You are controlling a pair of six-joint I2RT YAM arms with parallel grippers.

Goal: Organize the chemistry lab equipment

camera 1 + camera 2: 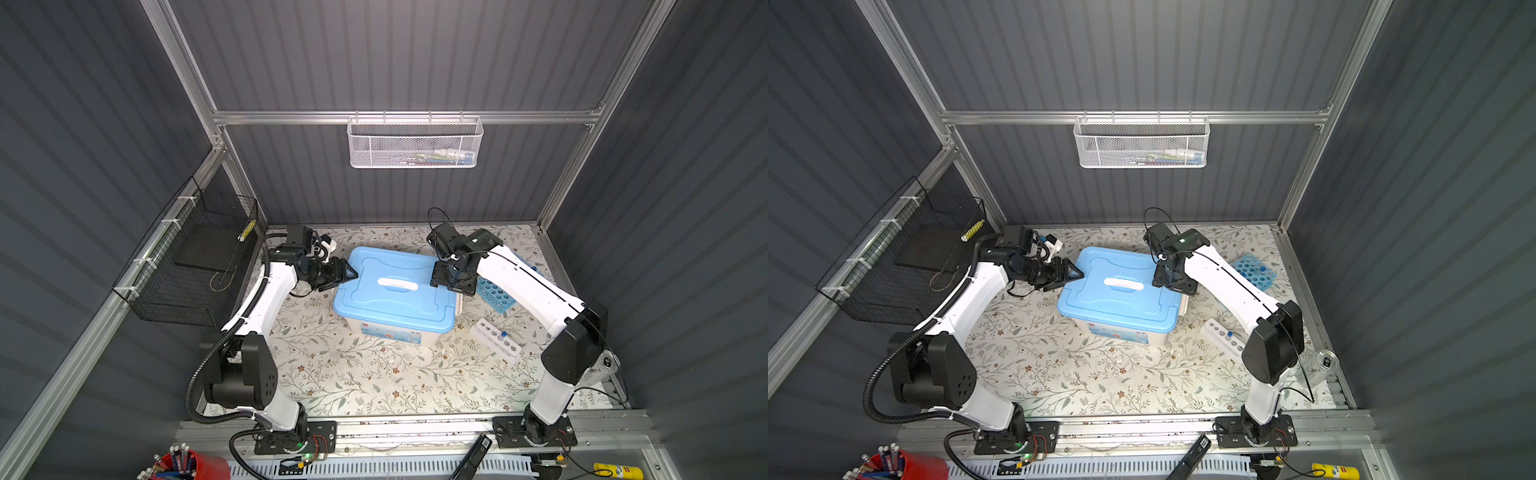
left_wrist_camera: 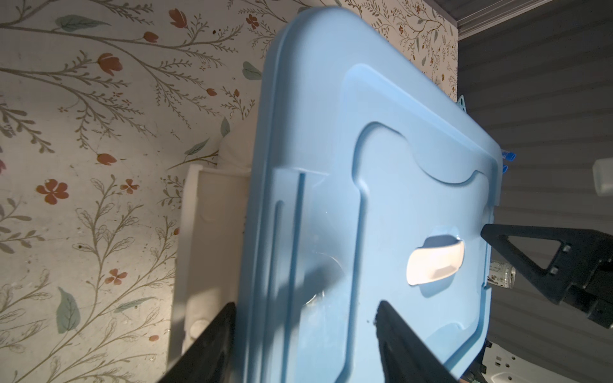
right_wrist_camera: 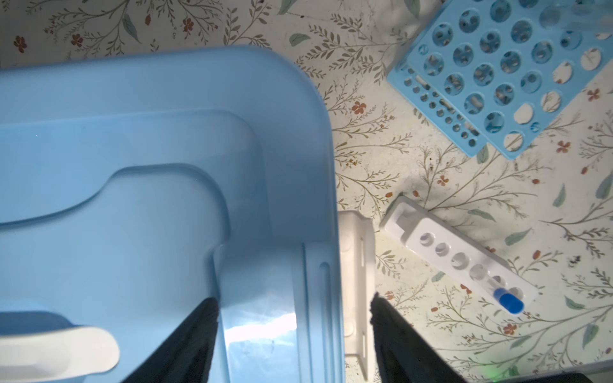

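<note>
Entry: white bin (image 1: 357, 328) with its light-blue lid (image 1: 374, 307) on stands mid-tabletop (image 1: 353, 382). A white handle (image 1: 397, 284) sits at the lid's centre, as seen in both top views. Left tool (image 1: 345, 279) is at the lid's left edge, toward the back, slanting downward. In the left wrist view its fingers (image 2: 212, 345) stand apart with the lid's rim showing between them. No grip on anything is visible, and I cannot tell whether the pads touch the lid. Right tool (image 1: 451, 286) hangs at the lid's right edge, pointing down. In the right wrist view its fingers (image 3: 195, 331) are likewise apart, with the lid's rim and a white latch (image 3: 356, 265) on the bin's side between them. Nothing is clamped, and contact cannot be told. Equipment: blue many-holed rack (image 1: 494, 295) lies on the tabletop right of the bin, toward the back. It is partly under the right arm in both top views, and one blue cap (image 1: 1262, 269) shows in it in a top view. White one-row rack (image 1: 496, 338) lies slantwise on the tabletop right of the bin, nearer the front. It is apart from the blue many-holed rack and near the bin without touching it. One blue-capped tube (image 3: 509, 301) stands in the white one-row rack, toward its front end. Neither tool is on either rack.
</note>
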